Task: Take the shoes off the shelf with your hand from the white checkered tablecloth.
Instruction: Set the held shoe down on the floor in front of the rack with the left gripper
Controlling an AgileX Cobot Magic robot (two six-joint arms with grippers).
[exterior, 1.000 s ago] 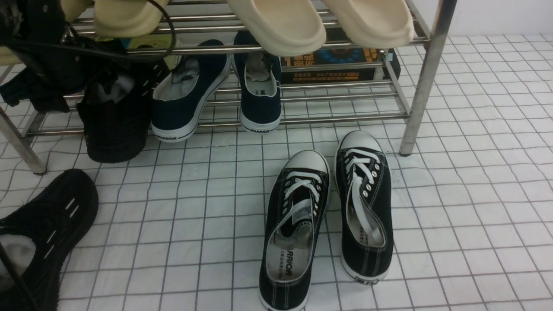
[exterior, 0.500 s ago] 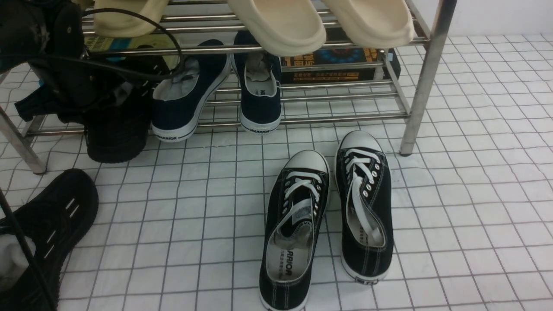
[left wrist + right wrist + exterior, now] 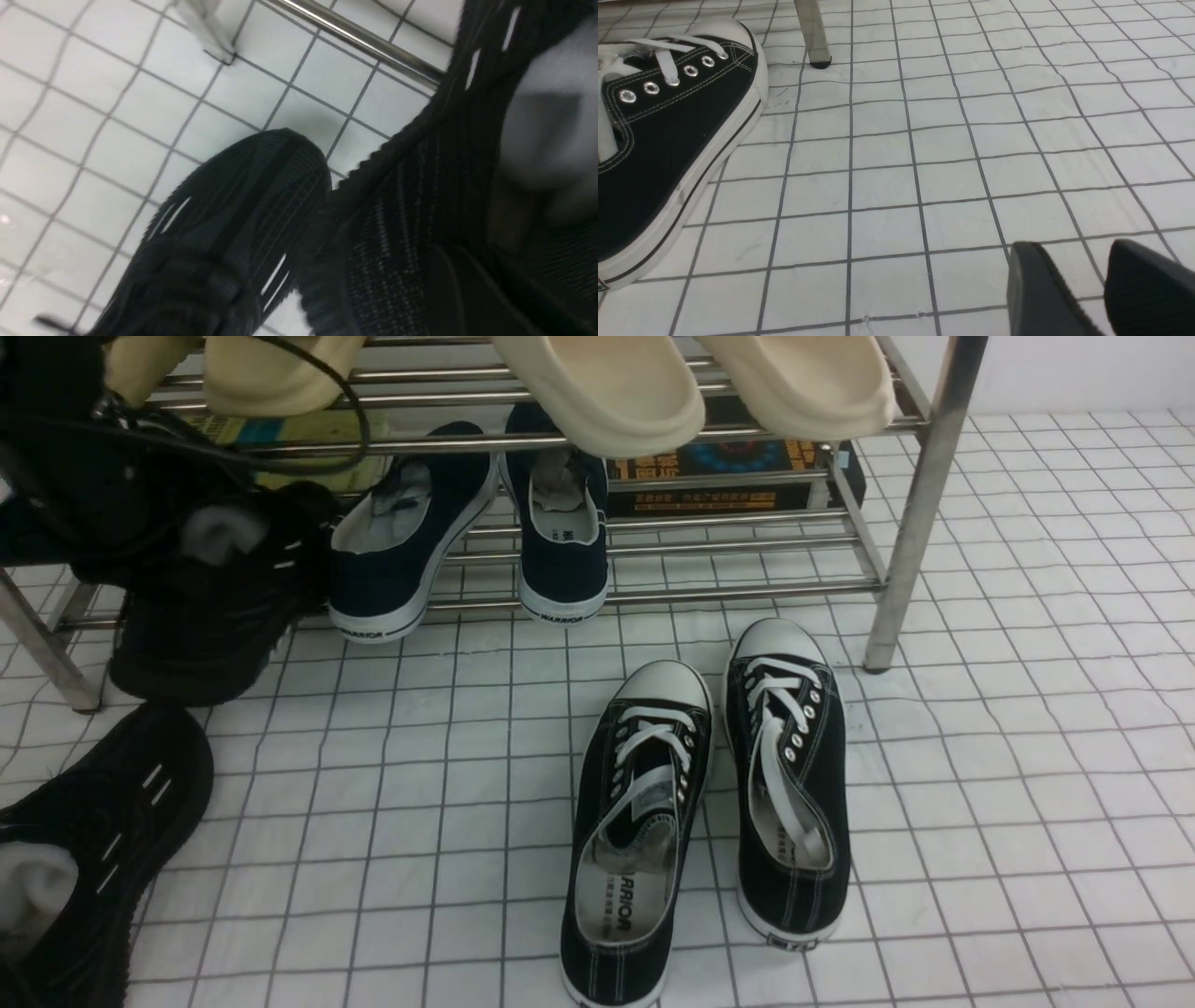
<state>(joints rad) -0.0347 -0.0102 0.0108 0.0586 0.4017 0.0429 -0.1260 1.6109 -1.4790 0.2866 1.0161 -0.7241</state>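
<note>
left gripper (image 3: 131,518) clamps knit shoe (image 3: 205,625) beside navy slip-ons (image 3: 401,555); right gripper (image 3: 1090,284) parted, near canvas sneaker (image 3: 658,154).

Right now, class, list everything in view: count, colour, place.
Shiny steel-tube shoe rack: one, silver, rear of cloth.
White checkered tablecloth: one, dark grid, under everything.
Cream foam slippers: at least three, upper tier.
Navy white-soled slip-ons: two, lower tier.
Black canvas sneakers with white laces: two, cloth, before rack.
All-black knit sneakers: two; one at rack's left end, one on cloth, front left.
Printed boxes: two, one dark, one yellow-green, behind the bars.
Left arm: one, black, rack's left end; jaws hidden.
Right fingers: two, black, above cloth; jaws apart, empty.
</note>
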